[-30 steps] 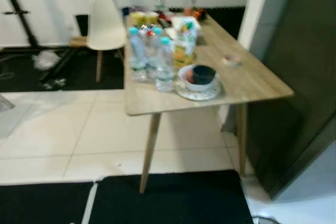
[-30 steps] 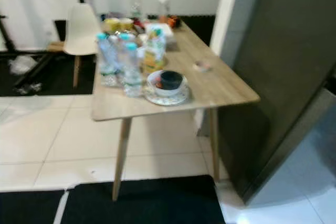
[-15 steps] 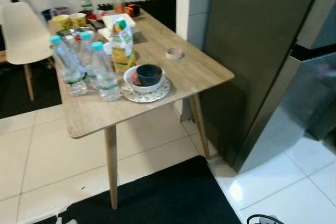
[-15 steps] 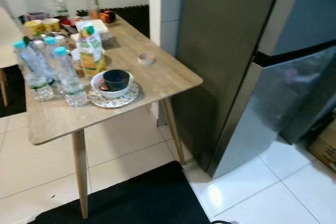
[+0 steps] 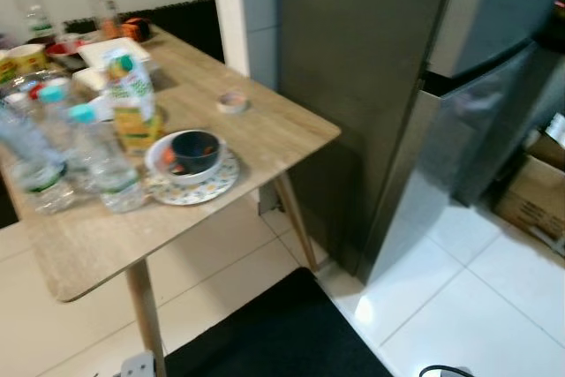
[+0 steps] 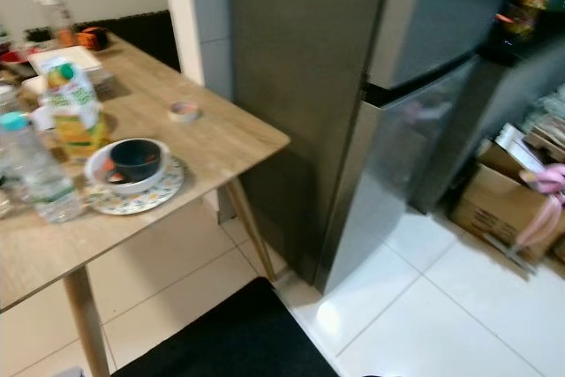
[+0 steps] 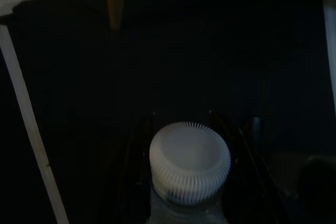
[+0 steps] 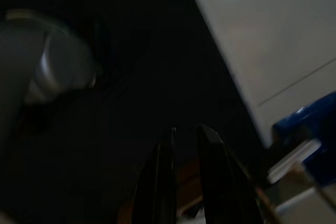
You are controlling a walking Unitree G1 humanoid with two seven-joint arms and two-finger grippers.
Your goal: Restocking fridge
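Observation:
The tall grey fridge stands to the right of the wooden table, with both its doors closed. On the table are clear water bottles with blue caps, a juice carton and a dark bowl on a patterned plate. In the dark left wrist view my left gripper is shut on a bottle with a white ribbed cap, above a black mat. My right gripper hangs low in the shade, its two fingers close together with nothing between them.
A roll of tape lies near the table's fridge-side edge. Cardboard boxes sit on the floor right of the fridge. A black mat covers the floor in front of me, with white tiles before the fridge.
The whole view has swung to the right: the table has slid to the left of the picture and the fridge now fills the middle. Nothing on the table has moved.

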